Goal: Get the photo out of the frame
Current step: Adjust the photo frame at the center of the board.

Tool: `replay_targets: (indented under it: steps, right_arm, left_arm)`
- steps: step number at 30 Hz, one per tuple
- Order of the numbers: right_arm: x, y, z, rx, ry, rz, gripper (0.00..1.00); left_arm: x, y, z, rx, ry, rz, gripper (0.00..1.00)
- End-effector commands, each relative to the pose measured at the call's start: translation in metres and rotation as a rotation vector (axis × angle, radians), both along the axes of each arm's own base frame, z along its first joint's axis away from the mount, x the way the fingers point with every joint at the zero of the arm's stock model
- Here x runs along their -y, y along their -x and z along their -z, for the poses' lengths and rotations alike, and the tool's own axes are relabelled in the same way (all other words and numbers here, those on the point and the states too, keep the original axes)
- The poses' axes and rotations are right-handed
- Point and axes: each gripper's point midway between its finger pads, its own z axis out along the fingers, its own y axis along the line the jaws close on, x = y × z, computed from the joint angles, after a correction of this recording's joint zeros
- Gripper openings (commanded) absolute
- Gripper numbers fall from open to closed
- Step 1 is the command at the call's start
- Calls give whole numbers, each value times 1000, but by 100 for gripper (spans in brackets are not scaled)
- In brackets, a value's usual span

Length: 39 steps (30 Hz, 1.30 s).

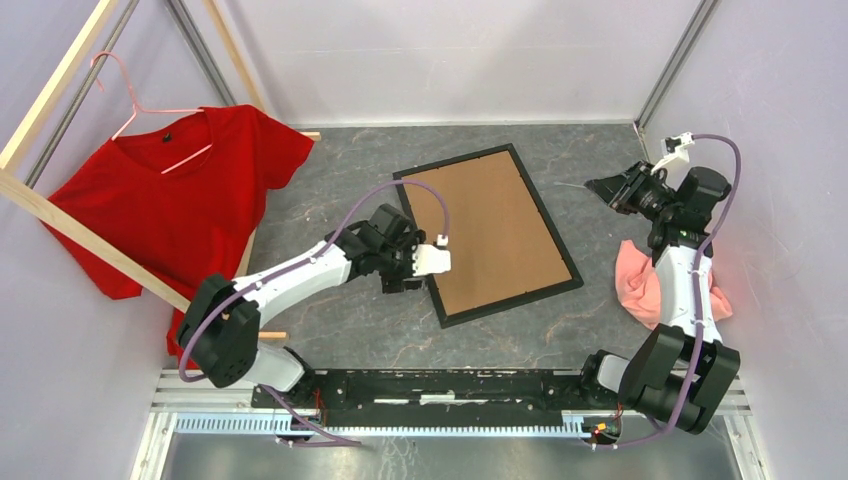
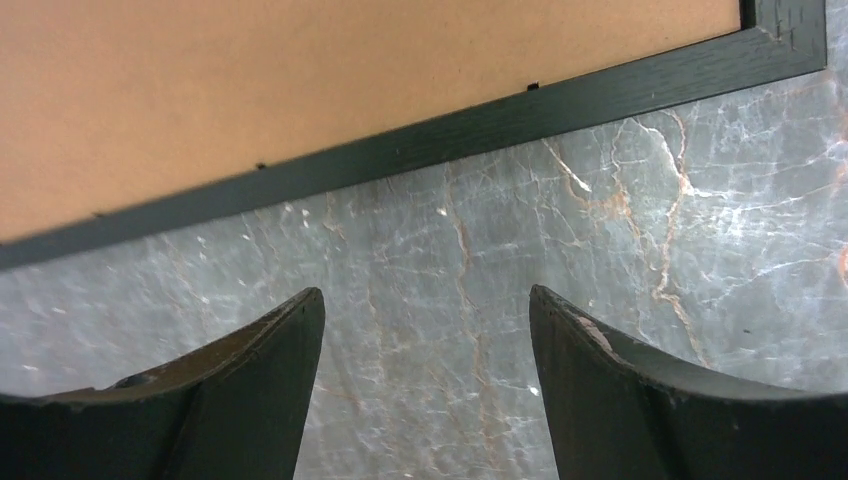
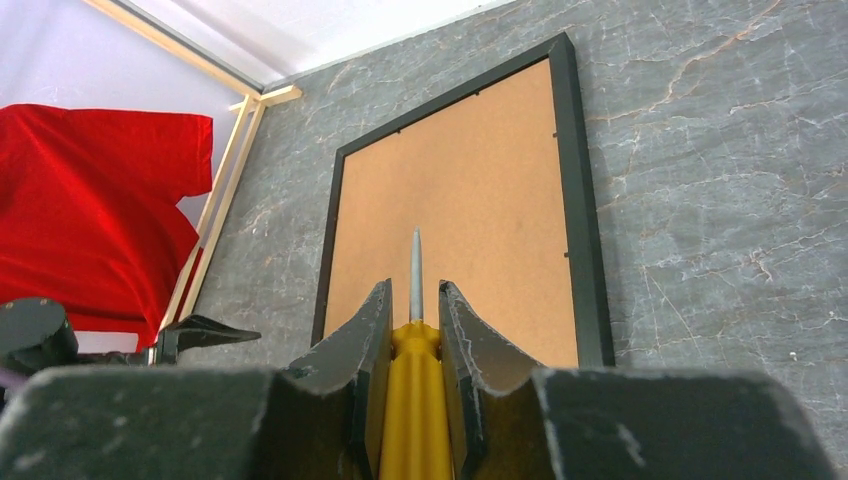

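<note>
The thin black frame [image 1: 513, 300] lies flat, face down, its brown backing board [image 1: 490, 230] up. It sits skewed, one long edge just ahead of my left hand [image 2: 425, 300], not touching.

The left arm [image 1: 290, 275] stretched from its near-left base toward the middle, forearm held low and wrist bent down. The left jaws stood wide apart with nothing between them. The right arm [image 1: 682, 290] reached toward the far right, its wrist turned left. The right jaws were clamped on a yellow-handled screwdriver [image 3: 410, 420].
</note>
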Motion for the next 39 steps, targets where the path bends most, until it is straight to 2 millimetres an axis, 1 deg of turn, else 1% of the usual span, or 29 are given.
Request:
replay_targets:
  steps: [1, 3, 8, 12, 15, 17, 22, 26, 31, 39]
  right_arm:
    - [2, 1, -13, 57, 7, -4, 0]
    - [3, 1, -13, 56, 4, 2, 0]
    - [7, 3, -14, 59, -2, 10, 0]
    - [8, 3, -14, 61, -8, 15, 0]
    - [8, 3, -14, 61, -10, 15, 0]
    - [8, 3, -14, 61, -11, 17, 0]
    - [9, 3, -13, 59, -12, 18, 0]
    - [8, 3, -12, 56, -14, 16, 0]
    - [8, 3, -10, 50, -19, 14, 0]
    - [8, 3, -12, 54, -19, 11, 0]
  left_arm:
    - [19, -11, -17, 246, -56, 170, 81]
    - [29, -1, -12, 293, -85, 266, 81]
    - [49, 11, -5, 324, -105, 433, 82]
    - [54, 16, 10, 326, -149, 581, 81]
    - [57, 16, 16, 301, -173, 636, 81]
    - [56, 19, 22, 263, -205, 673, 81]
    - [64, 17, 26, 253, -207, 720, 80]
    - [71, 22, 27, 226, -200, 750, 77]
    - [73, 33, 34, 199, -217, 790, 74]
    - [76, 35, 41, 186, -235, 799, 67]
